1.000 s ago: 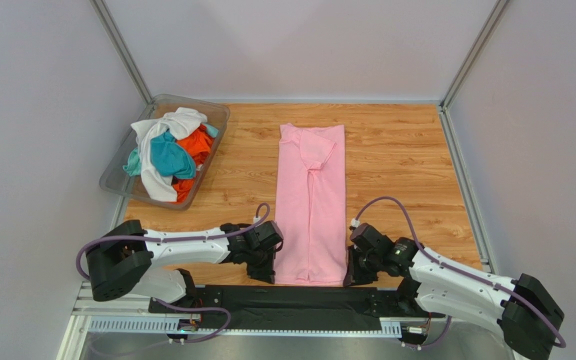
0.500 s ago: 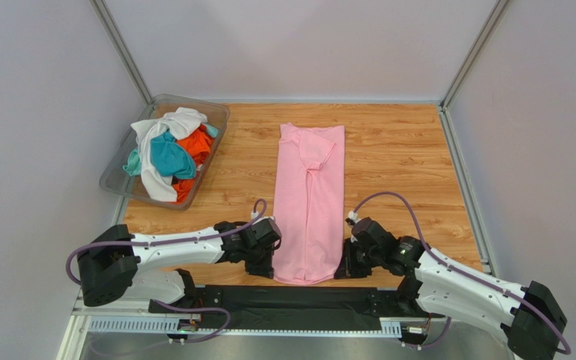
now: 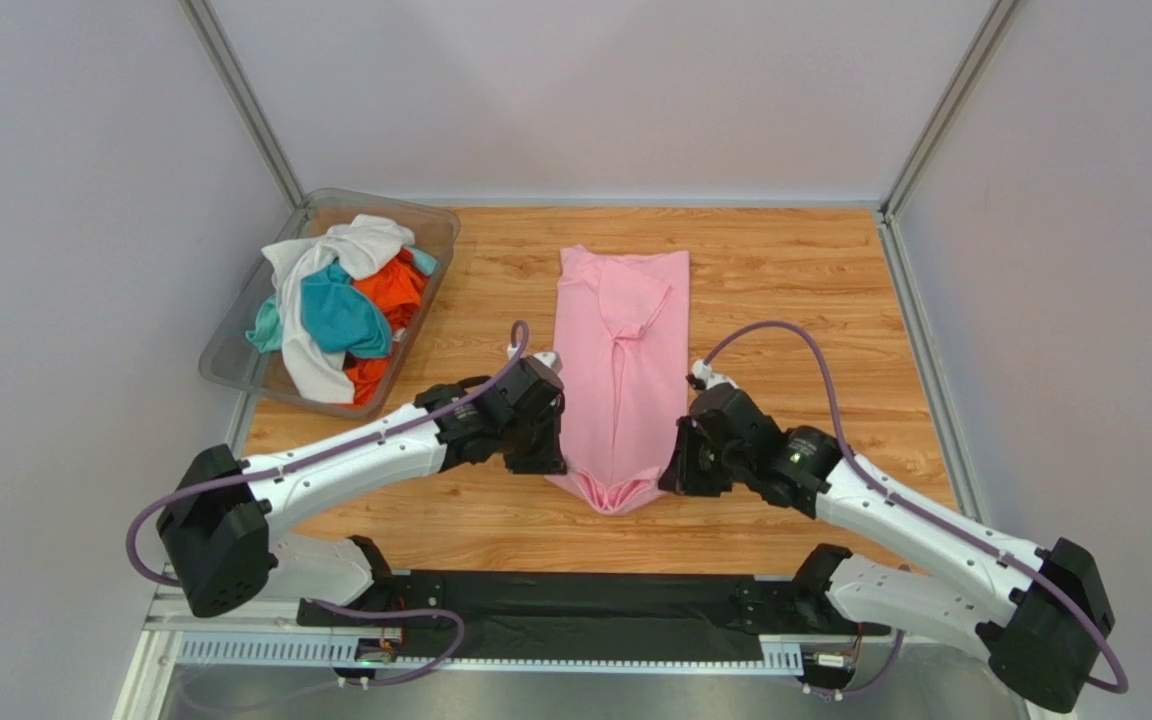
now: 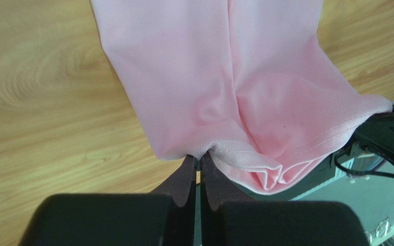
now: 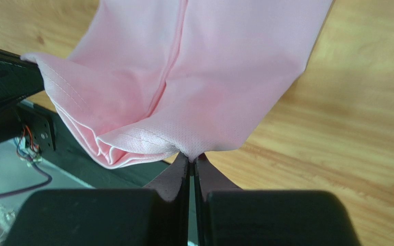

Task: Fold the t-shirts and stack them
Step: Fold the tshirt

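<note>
A light pink t-shirt [image 3: 620,360], folded into a long narrow strip, lies on the wooden table with its collar end far from me. My left gripper [image 3: 555,444] is shut on the strip's near left corner [image 4: 204,149]. My right gripper [image 3: 672,468] is shut on the near right corner [image 5: 191,152]. Both hold the hem raised off the table, and it sags between them. White, teal and orange t-shirts [image 3: 330,305] lie crumpled in a clear bin at the back left.
The clear plastic bin [image 3: 434,240] stands at the table's back left corner. Grey walls close in the table on three sides. A black mat [image 3: 567,593] runs along the near edge between the arm bases.
Both grippers have lifted the pink shirt's near hem and carried it away from the near edge toward the middle. The hem now hangs bunched between them.
</note>
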